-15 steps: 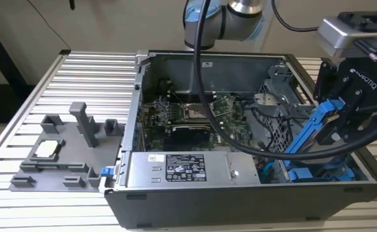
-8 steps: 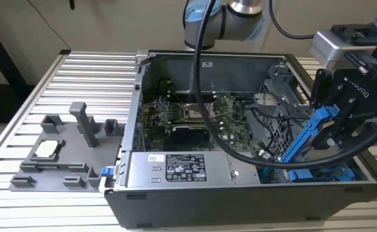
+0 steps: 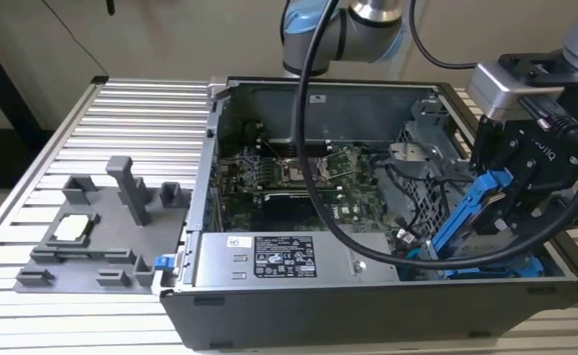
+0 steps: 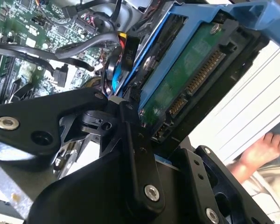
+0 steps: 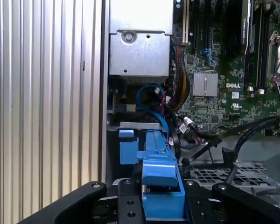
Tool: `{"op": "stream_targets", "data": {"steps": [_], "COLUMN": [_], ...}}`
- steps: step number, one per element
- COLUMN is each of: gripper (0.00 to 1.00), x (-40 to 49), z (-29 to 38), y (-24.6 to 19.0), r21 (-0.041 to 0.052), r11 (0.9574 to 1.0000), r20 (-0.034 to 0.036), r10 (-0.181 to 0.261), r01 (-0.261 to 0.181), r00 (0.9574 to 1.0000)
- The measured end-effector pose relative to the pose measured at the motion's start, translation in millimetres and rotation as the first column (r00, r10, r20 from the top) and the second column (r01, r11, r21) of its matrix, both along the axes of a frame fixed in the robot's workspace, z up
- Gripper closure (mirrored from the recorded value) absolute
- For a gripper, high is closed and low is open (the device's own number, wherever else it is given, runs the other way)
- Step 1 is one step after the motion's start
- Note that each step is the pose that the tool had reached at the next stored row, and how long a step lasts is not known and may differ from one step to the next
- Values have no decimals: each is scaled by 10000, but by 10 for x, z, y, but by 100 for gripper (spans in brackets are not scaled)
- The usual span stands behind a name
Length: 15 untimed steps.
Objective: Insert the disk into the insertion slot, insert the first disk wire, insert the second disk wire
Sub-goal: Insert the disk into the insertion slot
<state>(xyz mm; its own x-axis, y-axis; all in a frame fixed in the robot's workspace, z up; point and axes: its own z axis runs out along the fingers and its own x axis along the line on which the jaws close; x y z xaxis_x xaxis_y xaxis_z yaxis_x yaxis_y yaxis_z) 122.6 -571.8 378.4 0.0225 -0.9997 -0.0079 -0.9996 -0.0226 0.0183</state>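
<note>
Black claw point(image 5: 162, 203) pinched onto the tilted blue-framed disk point(image 4: 186, 70), over the insertion slot point(image 3: 496, 268)

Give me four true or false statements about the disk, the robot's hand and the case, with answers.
The hand grips the disk by its blue frame. True.
The case has its side panel on. False: it is open, the circuit board showing.
The disk lies flat inside the case. False: it hangs tilted in the hand.
A grey tray sits beside the case, on the exterior view's left. True.
</note>
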Motion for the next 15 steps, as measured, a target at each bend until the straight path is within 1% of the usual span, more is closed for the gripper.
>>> {"op": "stream_targets", "data": {"steps": [7,8,10,11,13,14,15], "gripper": [67,65,65,59,59,59,59], "x": [0,1,0,0,0,0,0], "z": [-6,-7,-7,-7,-4,15,47], "y": [0,0,0,0,0,0,0], "r21": [4,5,3,1,4,1,3], "r11": [10000,10000,10000,10000,10000,10000,10000], "r20": [2,3,1,1,1,1,1], "r10": [1,2,1,1,0,0,0], "r01": [-1,-2,-1,-1,0,0,0], "r00": [10000,10000,10000,10000,10000,10000,10000]}}
